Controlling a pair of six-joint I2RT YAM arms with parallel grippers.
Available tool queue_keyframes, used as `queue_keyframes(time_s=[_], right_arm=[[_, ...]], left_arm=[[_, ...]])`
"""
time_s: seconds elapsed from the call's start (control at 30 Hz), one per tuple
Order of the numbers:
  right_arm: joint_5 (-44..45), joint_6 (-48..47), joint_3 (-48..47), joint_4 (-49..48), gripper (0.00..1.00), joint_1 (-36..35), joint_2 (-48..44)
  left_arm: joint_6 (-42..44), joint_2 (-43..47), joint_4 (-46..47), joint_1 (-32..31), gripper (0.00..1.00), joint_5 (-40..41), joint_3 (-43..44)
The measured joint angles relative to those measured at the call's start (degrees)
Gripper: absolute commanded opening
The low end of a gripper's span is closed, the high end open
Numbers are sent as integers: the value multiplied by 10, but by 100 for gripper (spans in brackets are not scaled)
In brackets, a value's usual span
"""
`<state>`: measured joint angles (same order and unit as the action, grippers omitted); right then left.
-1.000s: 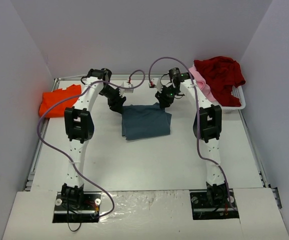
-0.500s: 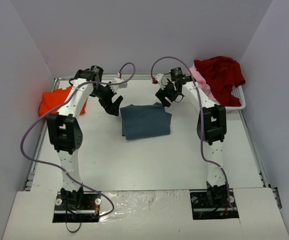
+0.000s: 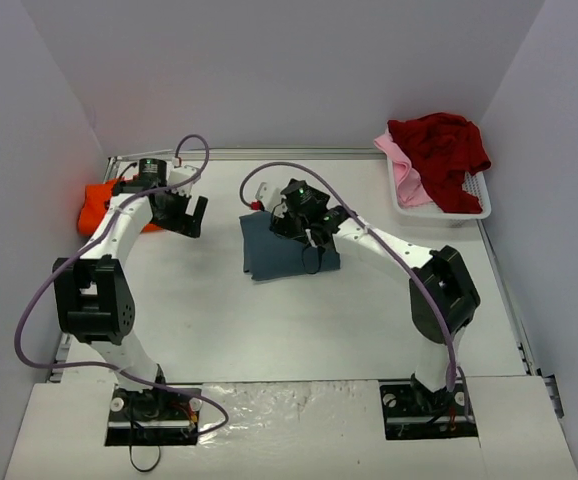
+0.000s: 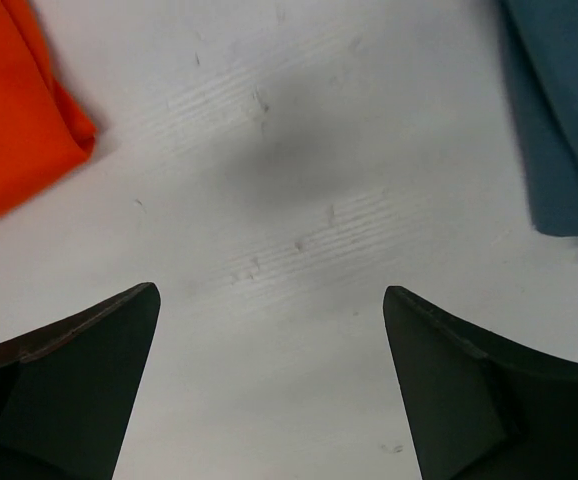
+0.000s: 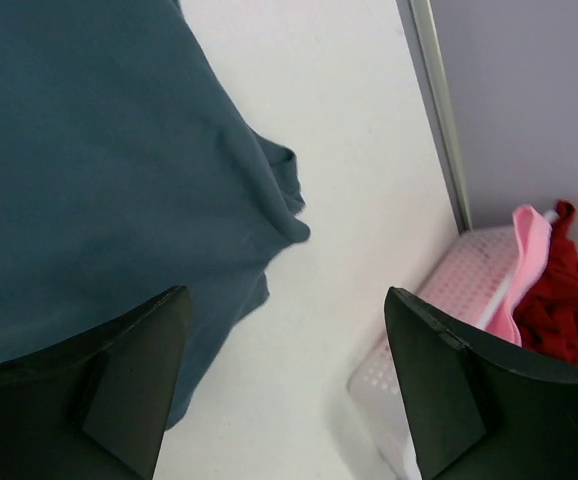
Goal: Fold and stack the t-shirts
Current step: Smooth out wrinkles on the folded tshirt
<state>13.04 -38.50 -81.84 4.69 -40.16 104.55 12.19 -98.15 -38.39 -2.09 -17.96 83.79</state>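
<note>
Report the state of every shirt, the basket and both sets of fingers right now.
blue-grey shirt: folded, flat on the table
orange shirt: folded, at the table's left edge
dark red shirt: crumpled, heaped in the basket
pale pink shirt: unfolded, in the basket, draped over its rim
basket: holding two shirts
left fingers: open, empty, over bare table
right fingers: open, empty, above the blue-grey shirt

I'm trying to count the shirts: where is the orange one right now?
The orange shirt lies at the far left edge of the table in the top view, just beyond the open left gripper.
</note>
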Motion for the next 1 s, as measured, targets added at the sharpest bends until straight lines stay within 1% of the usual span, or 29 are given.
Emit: queue_keyframes(time_s=[0.13,0.3,0.47,0.5,0.6,0.73,0.83,0.9,1.0], right_arm=[[86,-30,52,-63,75,-8,14],[176,-70,83,-156,76,-7,75],[252,-120,113,-247,76,-24,158],[283,-136,117,-271,76,-33,171],[328,-159,123,-310,77,-56,186],[363,-173,124,-336,77,-71,199],[367,-178,123,-339,78,-71,200],[367,-182,118,-329,79,-71,198],[360,-180,101,-282,79,-71,189]], left_arm=[[-12,0,10,2,94,31,-50],[-19,21,41,12,94,58,-87],[-23,63,68,16,94,61,-117],[-23,69,73,16,94,60,-121],[-24,75,79,23,94,57,-124],[-26,75,84,36,94,56,-124],[-27,75,87,41,94,56,-124],[-27,76,88,41,94,55,-125],[-28,83,91,41,94,52,-128]])
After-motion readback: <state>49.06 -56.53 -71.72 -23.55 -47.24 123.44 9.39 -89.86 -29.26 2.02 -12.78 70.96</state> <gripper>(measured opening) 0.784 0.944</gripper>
